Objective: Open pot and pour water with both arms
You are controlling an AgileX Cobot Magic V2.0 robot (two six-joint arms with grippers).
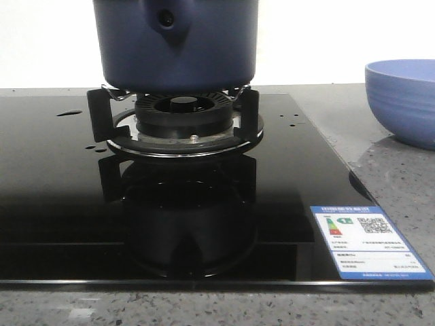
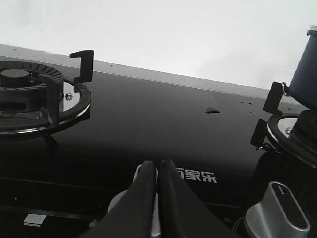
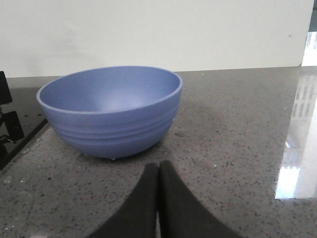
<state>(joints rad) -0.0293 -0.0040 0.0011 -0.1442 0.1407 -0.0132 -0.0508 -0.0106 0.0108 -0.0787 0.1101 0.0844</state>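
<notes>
Pot (image 1: pixel 175 44) is parked on the burner grate (image 1: pixel 173 119) of the black glass stove (image 1: pixel 61 204), dark navy, its pointed handle bracket with the round hole facing the front camera. From the left wrist only a sliver of it shows, off to one side and well ahead of the left gripper (image 2: pixel 157 171). That gripper has its two black fingers pressed together with nothing between them, and it hangs low over the front edge of the stove, right by the white lettering on the glass and near a silver knob (image 2: pixel 278 214). Second burner (image 2: pixel 29 94) sits further off on the other side, bare.

Water (image 2: pixel 212 109) is only a small shiny puddle on the glass ahead of the left gripper, between the two burners, plus a few tiny drops scattered near it.

Right gripper (image 3: pixel 158 173) is also closed tight, fingers touching, holding nothing. Directly ahead of it and close is the lighter blue ribbed bowl (image 3: pixel 111 111), upright on the speckled grey counter (image 3: pixel 237 148), just beside the stove's edge. Can't see anything inside the bowl
</notes>
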